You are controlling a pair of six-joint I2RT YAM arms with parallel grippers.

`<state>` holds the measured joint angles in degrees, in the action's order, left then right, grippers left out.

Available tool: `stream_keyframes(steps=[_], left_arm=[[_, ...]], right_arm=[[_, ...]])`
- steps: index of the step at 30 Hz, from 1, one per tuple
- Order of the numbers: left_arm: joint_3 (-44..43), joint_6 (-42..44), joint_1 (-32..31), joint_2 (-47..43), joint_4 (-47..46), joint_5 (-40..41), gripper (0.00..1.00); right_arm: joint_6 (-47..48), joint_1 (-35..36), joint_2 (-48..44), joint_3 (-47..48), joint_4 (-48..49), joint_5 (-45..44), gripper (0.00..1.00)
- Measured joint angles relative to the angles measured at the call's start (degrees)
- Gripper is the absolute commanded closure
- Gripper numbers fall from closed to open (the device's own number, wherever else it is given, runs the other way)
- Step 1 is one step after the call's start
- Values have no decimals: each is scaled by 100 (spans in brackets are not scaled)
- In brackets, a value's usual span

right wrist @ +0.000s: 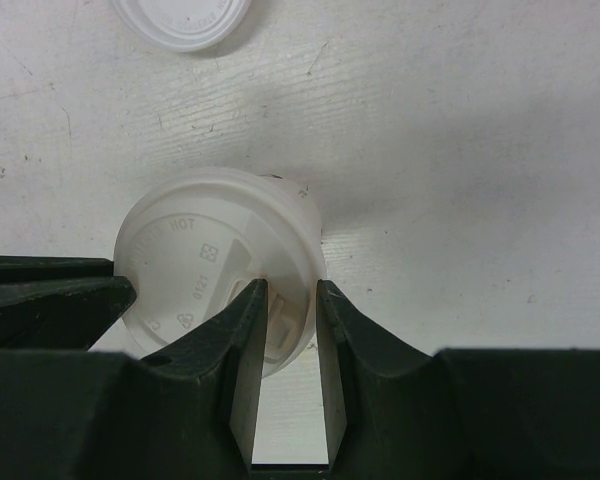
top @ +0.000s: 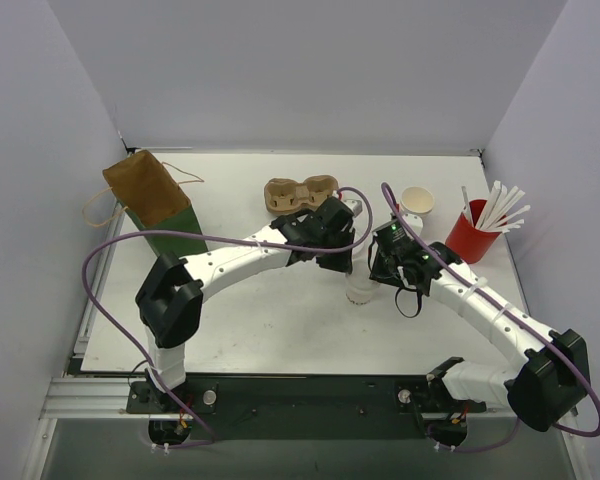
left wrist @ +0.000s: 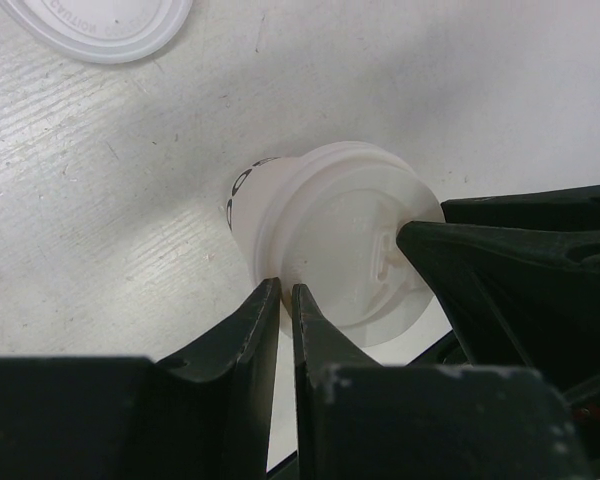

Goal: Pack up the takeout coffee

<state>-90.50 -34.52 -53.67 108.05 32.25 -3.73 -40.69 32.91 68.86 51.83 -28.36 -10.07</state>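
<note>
One white paper cup (top: pixel 360 291) with a white lid stands mid-table between both grippers; it also shows in the left wrist view (left wrist: pixel 330 240) and the right wrist view (right wrist: pixel 200 250). My left gripper (top: pixel 346 262) (left wrist: pixel 285 290) is shut, its tips at the near rim of the lid. My right gripper (top: pixel 377 274) (right wrist: pixel 287 292) straddles the lid's rim at the sip spout, one finger on top of the lid and one outside it, closed on the rim. A second white cup (top: pixel 417 200), open with a tan inside, stands at the back right.
A loose white lid (top: pixel 352 205) (left wrist: pixel 100 25) (right wrist: pixel 180 20) lies behind the lidded cup. A brown pulp cup carrier (top: pixel 300 192) sits at the back centre. A brown and green paper bag (top: pixel 152 200) lies at the left. A red cup of white straws (top: pixel 472 236) stands at the right.
</note>
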Motion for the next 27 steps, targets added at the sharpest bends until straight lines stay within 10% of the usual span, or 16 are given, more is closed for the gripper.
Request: stream_keyframes(steps=[27], left_arm=[[914, -284, -114, -382, -1032, 361, 82]], right_arm=[[-127, -28, -186, -256, 260, -13, 78]])
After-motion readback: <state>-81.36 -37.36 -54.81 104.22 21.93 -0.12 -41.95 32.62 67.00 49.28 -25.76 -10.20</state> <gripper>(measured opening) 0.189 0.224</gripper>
